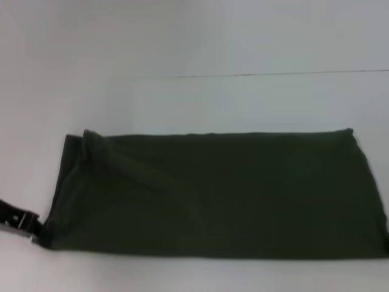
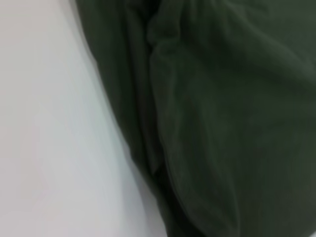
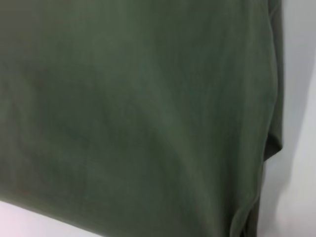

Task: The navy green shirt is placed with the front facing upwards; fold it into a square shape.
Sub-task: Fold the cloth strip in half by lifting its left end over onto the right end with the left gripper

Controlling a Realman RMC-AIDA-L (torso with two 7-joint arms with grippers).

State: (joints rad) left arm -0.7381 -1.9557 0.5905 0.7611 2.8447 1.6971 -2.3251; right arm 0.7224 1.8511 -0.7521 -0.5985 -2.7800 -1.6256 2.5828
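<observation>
shirt: we see the navy green shirt (image 1: 219, 194) lying flat on the white surface (image 1: 182, 42), folded into a wide rectangle, long side running left to right, plain fabric up
left end effector: we see the left end effector (image 1: 21, 220) at the frame's left edge, right at the shirt's near-left corner; touching or just beside, we cannot tell; open or closed, we cannot tell
right end effector: not seen in the head view; its wrist camera is close over the shirt (image 3: 138, 118) near one edge, fingers out of frame
left wrist view: shirt (image 2: 222, 118) fills most of it, creased folds bunched along its edge, bare surface (image 2: 44, 128) next to it
edges: far edge straight, near edge straight, left end rumpled with a raised diagonal crease, right end runs to the frame's right border
open room: wide bare surface beyond the shirt, a narrow strip in front, some to the left
seam: thin dark line (image 1: 279, 74) across the surface behind the shirt
writing: we read none on the exposed fabric
</observation>
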